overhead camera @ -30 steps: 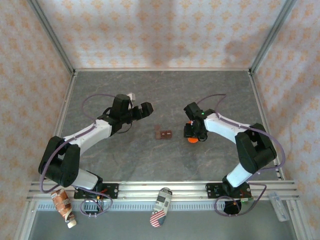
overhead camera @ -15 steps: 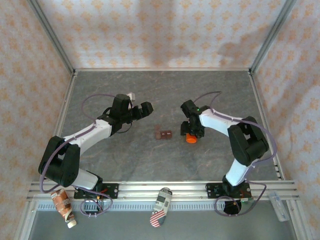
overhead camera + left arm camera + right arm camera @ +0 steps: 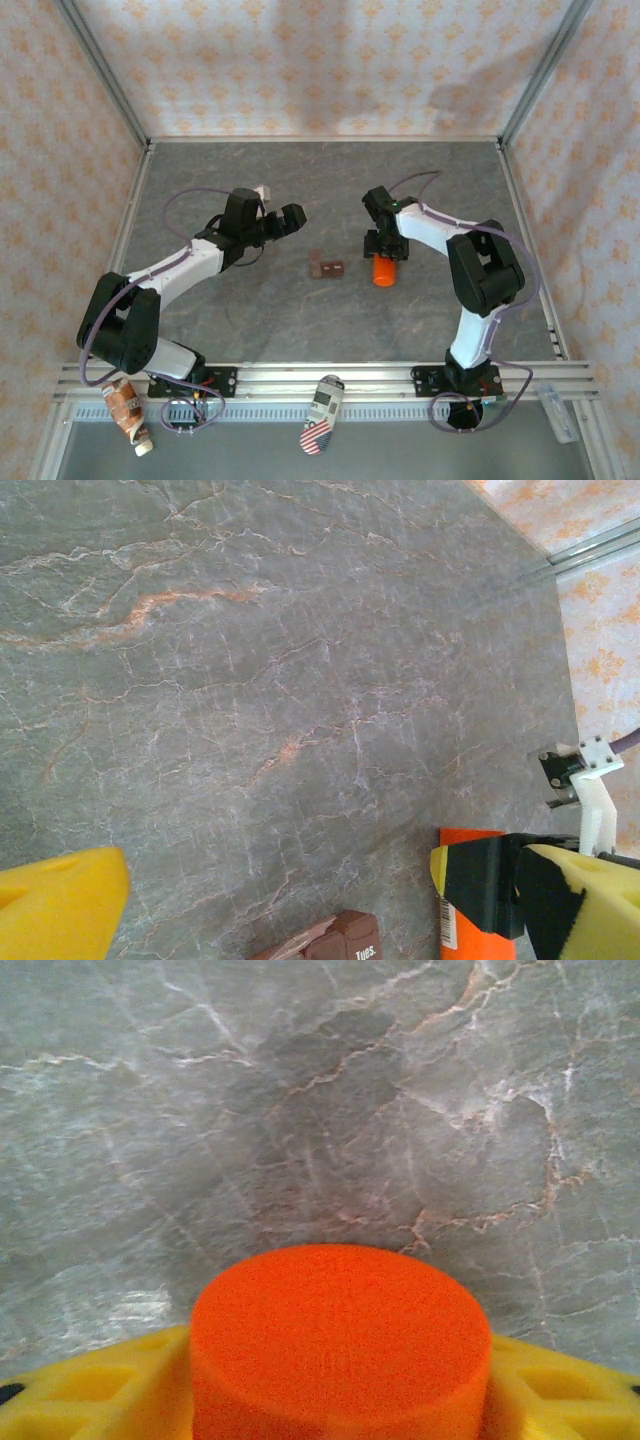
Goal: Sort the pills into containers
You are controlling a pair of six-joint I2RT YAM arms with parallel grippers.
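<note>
Jaws, right gripper [image 3: 340,1400]: straddle orange bottle [image 3: 340,1320], maybe gripping; containers [image 3: 326,267] leftward.

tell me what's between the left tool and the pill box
Bare grey tabletop only, in the top view, from left tool to pill box.

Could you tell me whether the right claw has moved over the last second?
Yes. Against the fixed red-brown box, the right claw has shifted toward the far wall, uncovering more of the orange bottle.
</note>
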